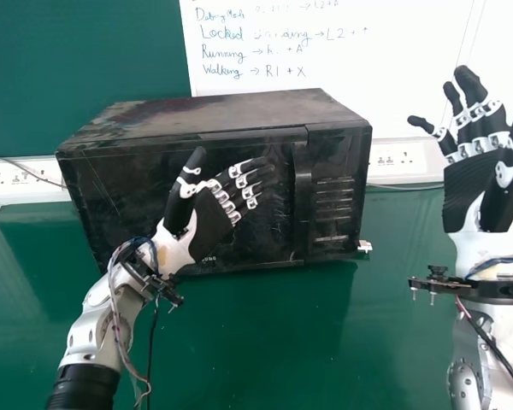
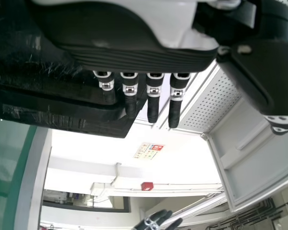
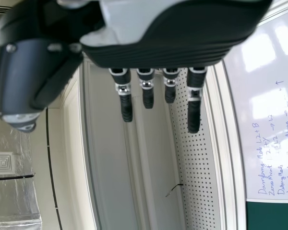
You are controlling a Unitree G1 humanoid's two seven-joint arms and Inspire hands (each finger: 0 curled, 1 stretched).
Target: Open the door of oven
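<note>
Black oven on a green table, its door closed. The robot's left hand is in front of the door, fingers extended toward the upright handle but not around it; whether it touches the door cannot be told. The right hand is raised beside the oven, well apart, fingers spread and holding nothing. The task seems at its approach stage: hooking the handle and swinging the door open are both left to do.
</note>
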